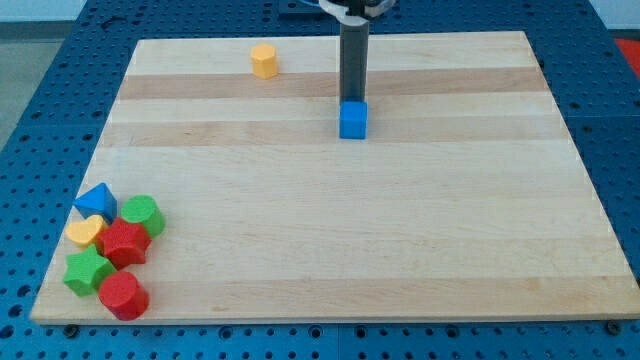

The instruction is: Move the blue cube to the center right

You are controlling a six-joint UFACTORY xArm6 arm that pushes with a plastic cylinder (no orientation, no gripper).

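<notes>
Tip [352, 100] sits touching the blue cube [352, 120] on its top-edge side, mid-board toward the top edge. No pincer fitted. Mid-push; next move needs contact from the cube's left, driving toward the right edge's middle.

Yellow block [264, 60] top left; six-block cluster [112, 250] bottom left.

Hidden and cut-off parts

My tip [352, 103] meets the top edge of the blue cube [352, 120], which hides its very end; the rod runs out of the view's top. At the view's lower left, the yellow block [84, 233] is partly covered by the red block [125, 242], its shape unclear. The table [400, 220] shows whole.
</notes>
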